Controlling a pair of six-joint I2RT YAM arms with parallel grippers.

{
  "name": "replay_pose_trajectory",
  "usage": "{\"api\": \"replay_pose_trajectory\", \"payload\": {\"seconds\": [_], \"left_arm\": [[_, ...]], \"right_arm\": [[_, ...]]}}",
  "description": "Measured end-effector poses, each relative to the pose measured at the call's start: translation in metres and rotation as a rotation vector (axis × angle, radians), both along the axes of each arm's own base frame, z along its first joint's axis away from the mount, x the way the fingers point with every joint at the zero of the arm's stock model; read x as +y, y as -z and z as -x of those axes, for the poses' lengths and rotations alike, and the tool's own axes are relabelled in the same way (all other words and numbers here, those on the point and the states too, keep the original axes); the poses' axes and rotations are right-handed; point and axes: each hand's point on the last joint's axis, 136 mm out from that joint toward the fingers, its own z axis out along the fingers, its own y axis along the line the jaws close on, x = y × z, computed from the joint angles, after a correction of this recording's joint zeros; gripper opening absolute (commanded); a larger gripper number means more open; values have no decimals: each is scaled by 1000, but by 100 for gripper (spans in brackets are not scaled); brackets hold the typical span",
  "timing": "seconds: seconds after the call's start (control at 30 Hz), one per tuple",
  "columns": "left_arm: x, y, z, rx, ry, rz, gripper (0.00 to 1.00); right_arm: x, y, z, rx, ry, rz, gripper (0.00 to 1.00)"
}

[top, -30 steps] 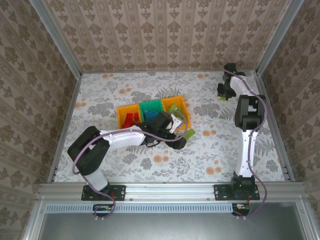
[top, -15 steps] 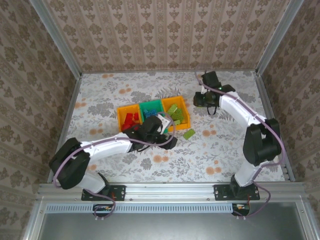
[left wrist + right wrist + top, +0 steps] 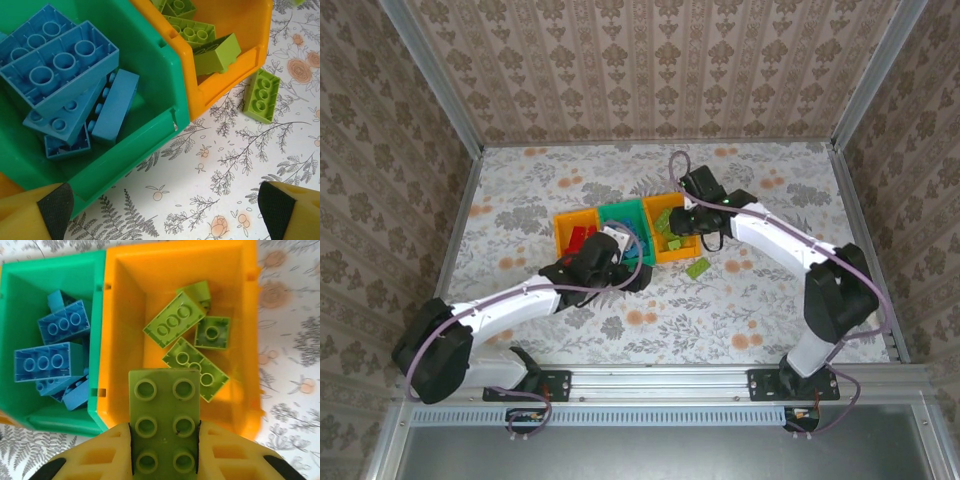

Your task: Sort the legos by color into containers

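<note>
The flower-patterned table (image 3: 520, 200) fills the middle of the top view, and both arms are reached in toward its centre. The three containers (image 3: 620, 210) are joined in a row there.

The left gripper (image 3: 165, 205) is spread wide. Its yellow fingers (image 3: 30, 215) are set at the two lower corners of the left wrist frame, with bare tablecloth between them, and nothing is held or touched. In the top view it is placed just below the green container (image 3: 618, 213).

The right gripper (image 3: 164, 452) is clamped on a lime lego (image 3: 164, 410), which is pinched by its long sides at the bottom centre of the right wrist frame. The lego is held above the lower rim of the right-hand orange container (image 3: 125, 315).

Blue legos (image 3: 60, 65) are heaped in the green container. Several lime legos (image 3: 175, 320) are scattered flat and tilted in the right-hand orange container. What appear to be red legos (image 3: 582, 238) are seen in the left-hand orange container (image 3: 566, 220), though they are small in the top view.

A loose lime lego (image 3: 262, 95) is left on the table at the right of the left wrist frame, near the orange container's corner and apart from it.
</note>
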Motion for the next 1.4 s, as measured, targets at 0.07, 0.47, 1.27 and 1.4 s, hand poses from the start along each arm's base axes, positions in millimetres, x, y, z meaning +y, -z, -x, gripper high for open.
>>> {"api": "replay_pose_trajectory", "payload": {"seconds": [0.07,0.47,1.27,1.4], "left_arm": [[2,0,1,1,-6,3,100],[5,3,2,12,-18,4,100],[1,2,5,25,0,28,100],[-2,0,5,23,9,41,100]], "right_arm": [[3,14,-2,17,4,14,27],[15,35,-28,2,55,31,71],[-55,67,95,110,306,70,84],[-44,71,105,128,336,38,84]]}}
